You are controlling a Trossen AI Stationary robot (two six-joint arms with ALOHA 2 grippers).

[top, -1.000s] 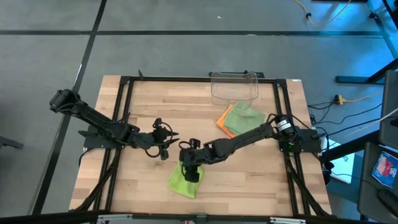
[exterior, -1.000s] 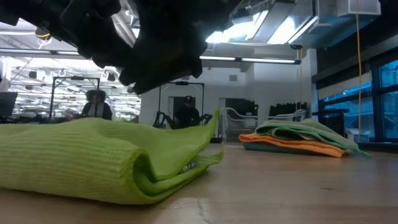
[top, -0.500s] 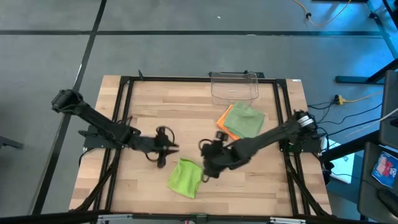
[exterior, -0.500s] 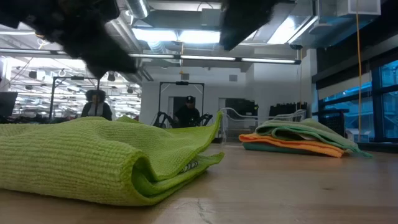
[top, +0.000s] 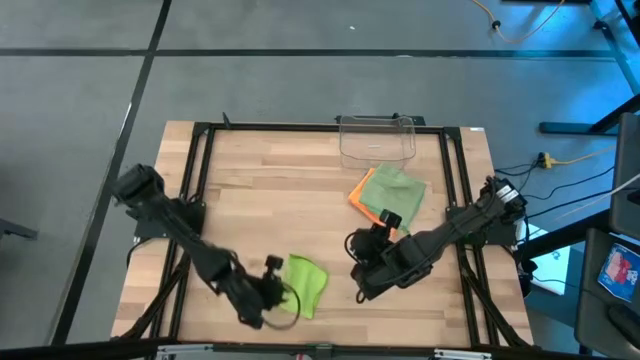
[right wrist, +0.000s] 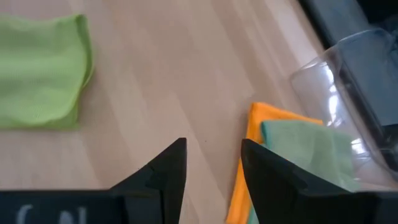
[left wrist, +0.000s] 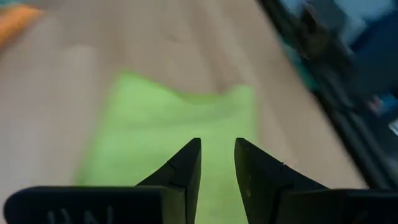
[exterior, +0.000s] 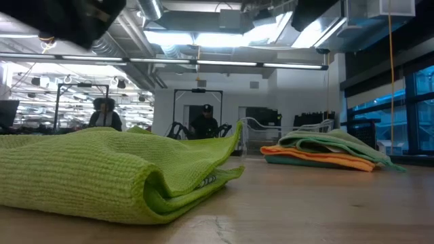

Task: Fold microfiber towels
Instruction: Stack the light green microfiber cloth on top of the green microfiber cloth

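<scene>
On table, left to right:
Left gripper (top: 268, 297): near the front edge, just beside the lime towel; fingers (left wrist: 186, 167) parted by a narrow gap, grasping nothing.
Lime towel (top: 304, 284): folded, lying flat at front centre.
Right gripper (top: 362, 268): right of the lime towel, apart from it; fingers (right wrist: 166, 167) released, empty.
Orange towel (top: 360, 200): under a sage towel (top: 394, 193), stacked before the bin (top: 377, 139).

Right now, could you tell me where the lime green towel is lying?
In the high view, the lime green towel lies folded near the table's front edge, left of centre, with the left claw beside it and the right claw to its right.
</scene>
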